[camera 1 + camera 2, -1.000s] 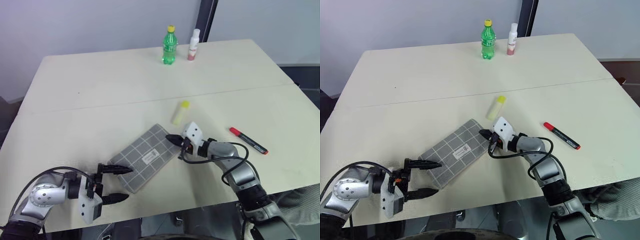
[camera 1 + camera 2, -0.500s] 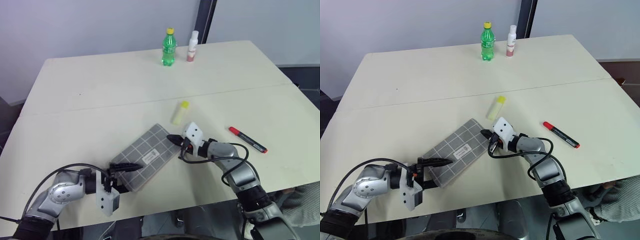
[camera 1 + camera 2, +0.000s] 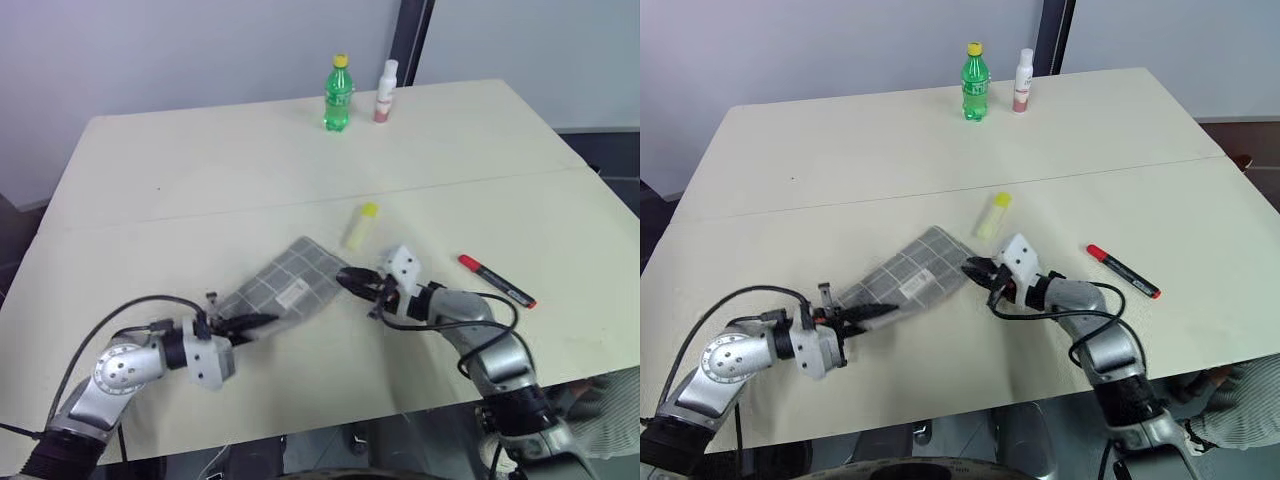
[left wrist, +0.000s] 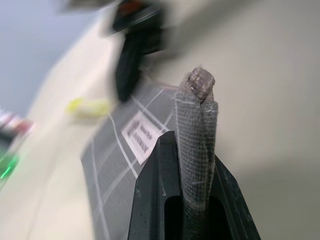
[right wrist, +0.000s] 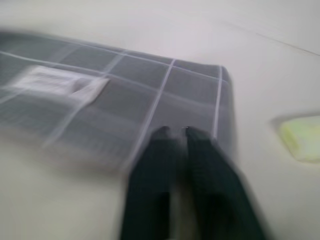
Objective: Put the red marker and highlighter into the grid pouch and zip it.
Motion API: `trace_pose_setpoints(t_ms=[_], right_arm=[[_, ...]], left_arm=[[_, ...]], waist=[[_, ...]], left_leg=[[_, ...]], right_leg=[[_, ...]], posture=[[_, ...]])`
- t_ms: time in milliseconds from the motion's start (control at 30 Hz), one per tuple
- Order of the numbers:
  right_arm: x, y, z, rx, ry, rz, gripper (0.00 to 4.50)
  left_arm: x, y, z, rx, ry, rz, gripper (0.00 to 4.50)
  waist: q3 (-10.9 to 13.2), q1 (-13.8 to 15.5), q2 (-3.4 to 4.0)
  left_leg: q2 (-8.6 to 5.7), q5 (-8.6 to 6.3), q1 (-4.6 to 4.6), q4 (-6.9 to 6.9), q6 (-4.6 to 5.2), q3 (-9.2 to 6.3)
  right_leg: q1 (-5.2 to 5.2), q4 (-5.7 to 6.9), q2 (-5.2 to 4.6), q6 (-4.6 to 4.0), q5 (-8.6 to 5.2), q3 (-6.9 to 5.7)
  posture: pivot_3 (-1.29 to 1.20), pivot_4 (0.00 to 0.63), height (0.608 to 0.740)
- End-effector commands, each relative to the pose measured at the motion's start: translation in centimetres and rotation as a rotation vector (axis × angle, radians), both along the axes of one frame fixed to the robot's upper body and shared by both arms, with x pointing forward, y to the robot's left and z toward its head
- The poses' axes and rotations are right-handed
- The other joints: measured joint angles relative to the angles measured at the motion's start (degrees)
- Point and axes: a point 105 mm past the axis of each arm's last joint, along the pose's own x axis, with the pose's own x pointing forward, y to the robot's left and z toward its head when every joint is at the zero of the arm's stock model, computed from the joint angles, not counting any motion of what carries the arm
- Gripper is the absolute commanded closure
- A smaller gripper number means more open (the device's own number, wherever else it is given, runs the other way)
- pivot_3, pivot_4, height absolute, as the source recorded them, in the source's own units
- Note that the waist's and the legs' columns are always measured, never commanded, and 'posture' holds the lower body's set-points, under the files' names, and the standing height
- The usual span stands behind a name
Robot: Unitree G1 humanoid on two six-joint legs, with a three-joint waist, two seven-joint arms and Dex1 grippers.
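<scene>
On the table (image 3: 150,170), near its front edge, the pouch (image 3: 290,285) lies between my two arms — soft, light fabric that bunches and folds wherever I pinch it, so it will sag and slide unless both ends are controlled; I judge the corners and the zipper end the places to hold, not the flat middle. My left gripper (image 3: 238,325) is clamped shut on the pouch's near corner, the cloth crumpled between the fingers (image 4: 165,165), and that end has lifted off the table. A second ago this gripper stood wide open just short of the pouch, which lay flat. My right gripper (image 3: 362,285) sits at the far corner, jaws only narrowly parted; whether it grips anything I cannot tell — earlier it was closed there. Beyond it the highlighter (image 3: 360,225) and, to its right, the marker (image 3: 497,281) lie untouched, both stiff, light, and inclined to roll.
</scene>
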Motion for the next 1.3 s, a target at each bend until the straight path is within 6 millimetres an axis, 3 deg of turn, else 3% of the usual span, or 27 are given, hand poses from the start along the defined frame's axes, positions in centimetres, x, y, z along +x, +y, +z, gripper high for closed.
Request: trace_pose_setpoints(t_ms=[33, 167, 300, 567, 667, 900, 1300], right_arm=[[-1.0, -1.5, 4.0, 0.074, -0.065, 0.033, 2.12], [-1.6, -2.4, 4.3, 0.031, -0.059, 0.051, 0.06], [-1.3, -1.5, 3.3, 0.0, -0.073, 0.038, 0.06], [0.8, -1.1, -0.7, -0.118, -0.017, -0.096, 0.06], [1.7, -1.3, -1.0, -0.121, 0.011, -0.138, 0.96], [-0.1, 0.3, -0.7, -0.178, -0.015, 0.028, 4.47], [-0.9, 4.8, 0.6, -0.382, -0.31, 0.402, 4.47]], left_arm=[[0.4, 1.2, 1.1, -0.034, -0.013, 0.022, 4.5], [0.1, 1.1, 0.9, -0.007, -0.039, -0.015, 4.5], [0.1, 0.9, 0.9, -0.014, -0.06, -0.025, 4.5], [0.3, 0.8, 0.7, -0.019, -0.061, -0.016, 4.5], [0.1, 0.6, 0.5, -0.018, -0.057, -0.019, 4.5], [0.2, 0.8, 0.0, -0.008, -0.06, -0.005, 4.5], [1.6, -0.4, 0.3, -0.016, -0.092, -0.001, 4.5]], waist=[[0.0, -0.01, 0.0], [0.0, -0.1, -0.01], [0.0, -0.13, -0.02], [0.0, -0.06, -0.02], [0.0, -0.1, -0.02], [0.0, -0.04, -0.02], [0.01, -0.11, -0.03]], left_leg=[[0.0, 0.0, 0.0, 0.0, 0.0, 0.0], [0.0, 0.0, 0.01, 0.0, 0.0, 0.02], [0.0, 0.0, 0.0, -0.03, 0.0, 0.01], [0.0, 0.0, -0.08, -0.01, 0.0, 0.04], [0.0, 0.0, -0.09, 0.0, 0.0, 0.04], [0.0, 0.0, -0.09, -0.04, 0.01, 0.04], [0.01, 0.01, -0.08, 0.08, 0.01, 0.06]], right_leg=[[0.0, -0.02, 0.01, 0.0, 0.0, 0.0], [0.0, -0.09, -0.01, 0.0, 0.0, 0.0], [-0.05, -0.07, 0.0, 0.0, 0.0, 0.0], [-0.07, -0.09, -0.02, 0.0, 0.0, 0.0], [-0.1, -0.08, -0.01, 0.0, 0.0, 0.0], [-0.13, -0.01, 0.0, 0.0, 0.0, -0.01], [-0.16, 0.05, 0.01, 0.0, 0.01, -0.01]], posture=[[0.0, 0.15, 0.74], [0.0, 0.15, 0.74], [0.0, 0.15, 0.74], [0.0, 0.15, 0.74], [0.0, 0.15, 0.74], [0.0, 0.15, 0.74], [0.0, 0.15, 0.74]])
